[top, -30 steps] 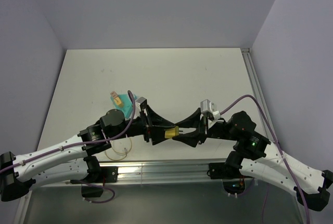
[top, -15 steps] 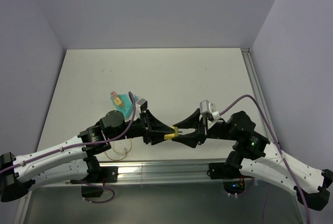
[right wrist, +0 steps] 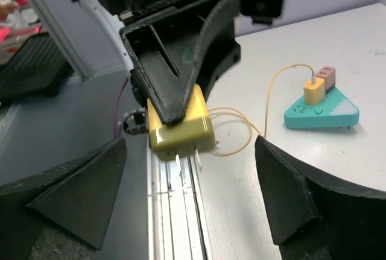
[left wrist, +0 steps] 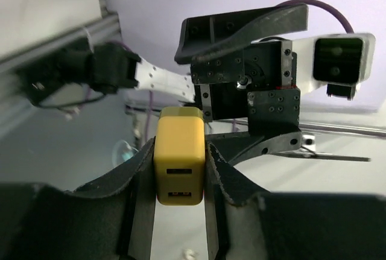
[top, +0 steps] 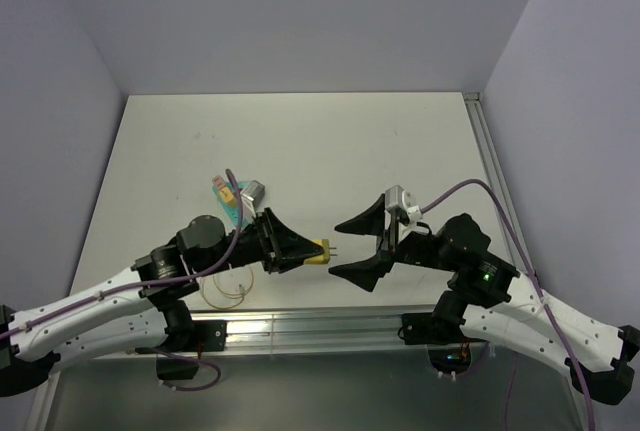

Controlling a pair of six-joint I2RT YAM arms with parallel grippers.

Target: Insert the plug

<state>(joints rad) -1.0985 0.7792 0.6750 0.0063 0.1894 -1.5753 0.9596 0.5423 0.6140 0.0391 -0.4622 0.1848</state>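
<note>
Yellow plug (top: pixel 319 251) is sitting pinched in the left gripper (top: pixel 303 250), just left of centre in the overhead view. Its prongs are poking right toward the right gripper (top: pixel 335 248), which is hanging wide and empty, near but not touching. I'd say the trick now is squeezing firmly, backing the empty one off, then squaring the prongs up before pushing. Guessing the teal block (right wrist: pixel 322 115) further left is the socket, can't really tell.

White shells over black joints on my left arm (top: pixel 80 309) and right arm (top: pixel 550 323) — a purple cable (top: pixel 470 185) trails each. My fingers (right wrist: pixel 301 212) are matte black wedges, mounts dotted with screws (left wrist: pixel 270 110) (a green light (top: pixel 487 274) on the right).
</note>
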